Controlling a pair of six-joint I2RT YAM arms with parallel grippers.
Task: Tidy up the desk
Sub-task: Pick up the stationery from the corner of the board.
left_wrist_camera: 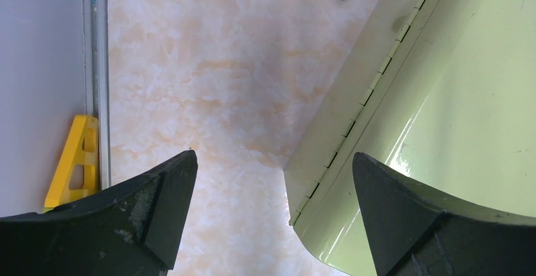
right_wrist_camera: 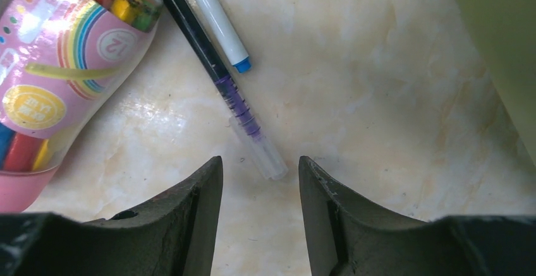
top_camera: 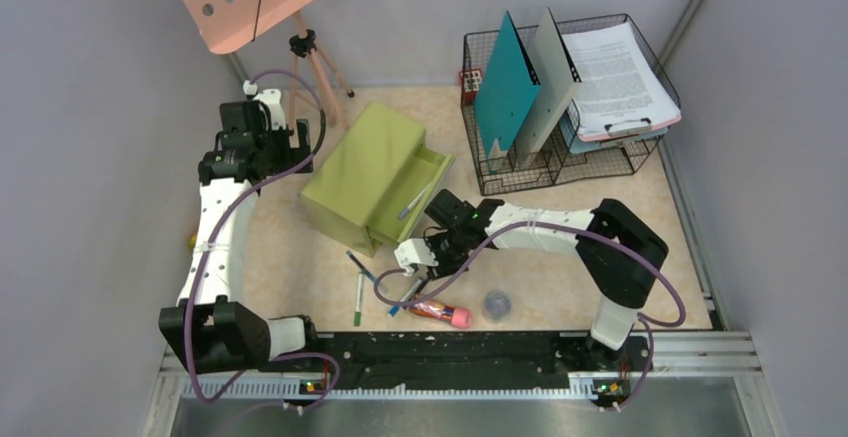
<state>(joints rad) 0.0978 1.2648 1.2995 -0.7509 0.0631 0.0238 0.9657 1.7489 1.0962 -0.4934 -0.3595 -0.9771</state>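
Counter [right_wrist_camera: 379, 99], beige and marble-patterned, spreads beneath both my arms. My right tool [right_wrist_camera: 260, 168] stands half-open and empty astride the clear tip of a slim purple-and-black pen [right_wrist_camera: 237, 99]. Pinching so near its end could flick it against the white marker [right_wrist_camera: 215, 23]. My left tool [left_wrist_camera: 275, 162] gapes wide, empty.

Clearance: middle cluttered, right half open.
Bare desk [top_camera: 560, 292] runs free between the wire basket [top_camera: 515, 177] and the front rail [top_camera: 450, 349], right of a round grey piece [top_camera: 497, 304]. The green drawer box [top_camera: 360, 172] sits askew mid-desk with its drawer pulled out, blocking the centre. A narrow bare lane lies between box and left wall; the left gripper [left_wrist_camera: 272, 168] hangs there, jaws wide, box edge just beside it, yellow wedge [left_wrist_camera: 73, 162] at the wall foot. The right gripper [right_wrist_camera: 260, 162] is low, a purple pen [right_wrist_camera: 235, 96] tip in its gap; white marker [right_wrist_camera: 218, 20] and crayon tube [right_wrist_camera: 63, 80] crowd one side, and the other is bare up to the box corner. Tripod [top_camera: 315, 67] legs stand back-left.
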